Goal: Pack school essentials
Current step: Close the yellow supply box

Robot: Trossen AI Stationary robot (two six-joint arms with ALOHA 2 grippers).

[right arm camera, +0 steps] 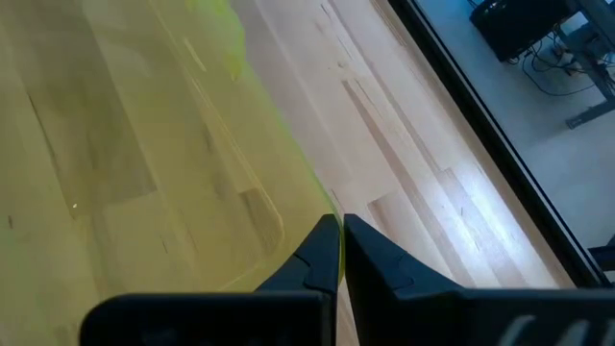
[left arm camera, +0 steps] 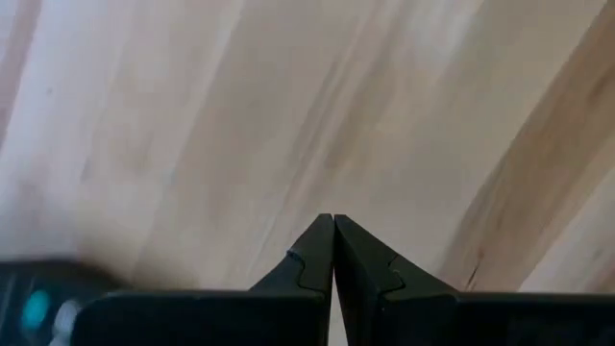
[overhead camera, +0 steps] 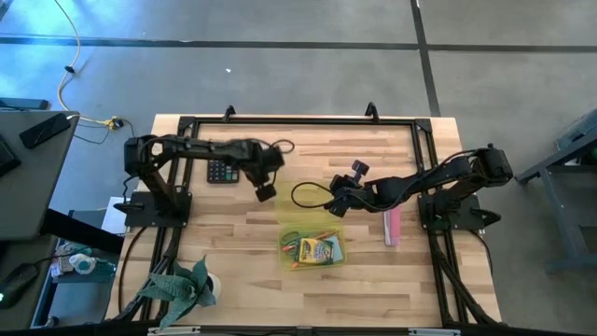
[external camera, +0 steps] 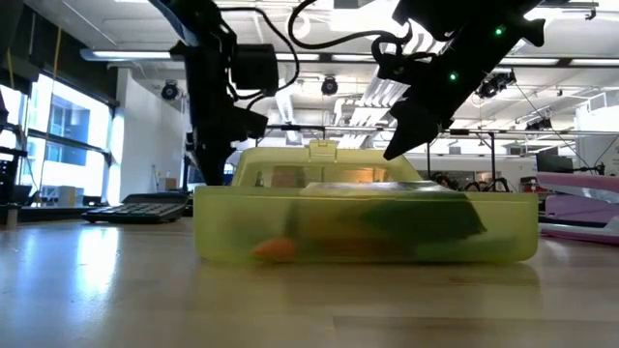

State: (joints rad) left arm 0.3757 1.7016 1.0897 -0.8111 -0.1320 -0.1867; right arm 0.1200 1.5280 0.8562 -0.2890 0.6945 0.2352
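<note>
School essentials [overhead camera: 313, 250] lie packed inside a translucent yellow-green hinged plastic case [overhead camera: 300, 224] that sits open near the middle of the pale wooden tabletop [overhead camera: 233, 271]. From the high view, a green-yellow pack with orange and green pencil-like pieces around it fills the case's lower half, while the upper half, the lid, is tilted up and bare. The left pincer [overhead camera: 266, 192] hovers over bare wood to the left of the case, near a dark calculator [overhead camera: 221, 172] that lies by the tabletop's far edge. The right pincer [overhead camera: 334, 207] is at the lid's right edge. A pink flat object [overhead camera: 393, 227] lies to the right of the case, apart from it. A green cloth-like item [overhead camera: 177, 285] rests at the tabletop's near left corner.

In the low view the case [external camera: 368, 227] stands in front, its contents showing through the wall as blurred green and orange shapes; they cannot be told apart here. The left arm's pincer [external camera: 215, 159] hangs behind the case's left end, and the right one [external camera: 398, 145] points down toward the lid behind the front tray. The calculator [external camera: 135, 208] lies at the left.

The left wrist view shows that pincer [left arm camera: 333, 226] with its two dark tips pressed together, gripping nothing, above bare wood.

The right wrist view shows the other pincer [right arm camera: 340, 226] shut on the edge of the translucent lid [right arm camera: 144, 144], holding it.
</note>
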